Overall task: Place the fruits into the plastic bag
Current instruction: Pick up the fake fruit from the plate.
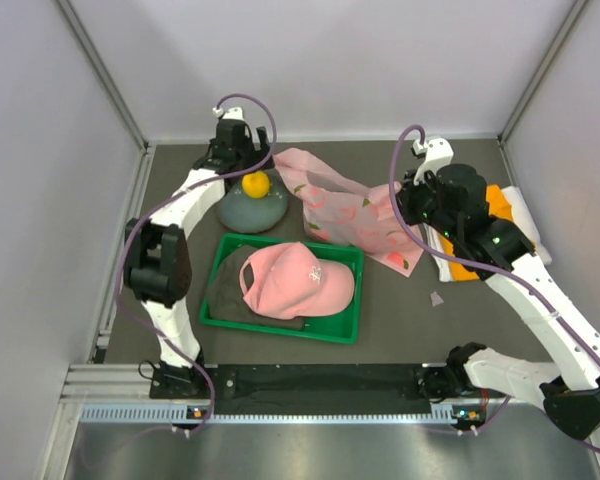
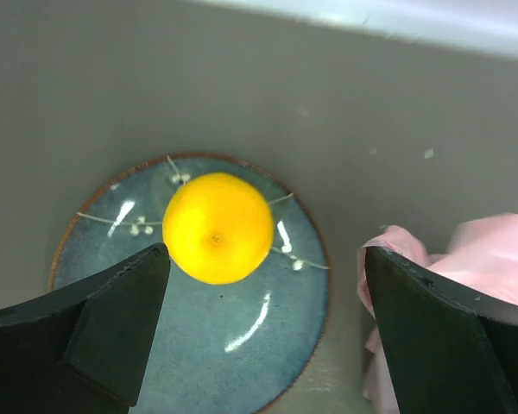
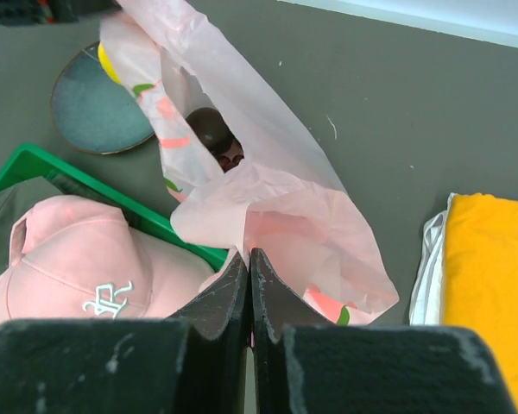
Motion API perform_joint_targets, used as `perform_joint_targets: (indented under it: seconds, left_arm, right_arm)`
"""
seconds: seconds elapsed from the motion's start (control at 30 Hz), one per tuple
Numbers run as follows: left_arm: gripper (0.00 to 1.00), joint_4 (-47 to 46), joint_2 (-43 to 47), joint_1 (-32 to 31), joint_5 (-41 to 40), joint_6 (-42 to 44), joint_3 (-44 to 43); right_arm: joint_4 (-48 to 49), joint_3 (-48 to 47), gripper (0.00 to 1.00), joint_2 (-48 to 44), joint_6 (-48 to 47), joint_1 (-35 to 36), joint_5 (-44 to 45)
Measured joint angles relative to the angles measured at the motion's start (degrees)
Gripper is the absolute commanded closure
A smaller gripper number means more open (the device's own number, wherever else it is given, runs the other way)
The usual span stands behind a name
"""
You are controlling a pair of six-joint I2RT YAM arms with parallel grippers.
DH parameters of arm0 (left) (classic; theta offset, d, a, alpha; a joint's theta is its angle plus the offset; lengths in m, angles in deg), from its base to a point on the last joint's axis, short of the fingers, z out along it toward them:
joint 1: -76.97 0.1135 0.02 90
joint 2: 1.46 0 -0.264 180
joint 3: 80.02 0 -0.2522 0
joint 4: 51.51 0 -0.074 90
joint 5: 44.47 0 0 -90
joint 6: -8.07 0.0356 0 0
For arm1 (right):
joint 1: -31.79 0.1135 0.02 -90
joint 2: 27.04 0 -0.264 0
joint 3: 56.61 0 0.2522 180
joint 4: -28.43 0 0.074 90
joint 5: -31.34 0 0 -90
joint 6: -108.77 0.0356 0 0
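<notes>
My left hand (image 2: 266,253) wide open over round yellow-orange citrus (image 2: 217,228) on glazed blue plate (image 2: 268,345), right hand (image 3: 249,252) clamps thin pink plastic bag (image 3: 276,207) at plate's 3 o'clock

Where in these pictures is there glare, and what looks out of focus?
Left wrist view: white glare streaks on the blue plate beside the yellow citrus; the left fingers are near and soft-edged. Right wrist view: no strong glare; the right fingers look soft, the plastic bag sharp. Top view: even light, weak shadows.
</notes>
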Motion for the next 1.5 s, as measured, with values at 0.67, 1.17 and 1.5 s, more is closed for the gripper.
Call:
perform_joint_targets:
  seconds: [0.67,1.17,1.5]
  left_arm:
    - [0.01,-10.23,6.03,2.86,26.23,-2.78,9.29]
    - [0.01,-18.56,8.22,14.08,34.45,-11.43,16.0]
    - [0.01,-1.73,-4.04,4.92,12.11,0.68,-0.42]
  right_arm:
    - [-0.13,0.0,1.0,-0.68,-0.02,-0.13,0.13]
    - [-0.17,0.46,1.0,-2.05,0.07,-0.13,-0.11]
    - [-0.13,0.72,1.0,-2.1,0.11,-0.15,-0.22]
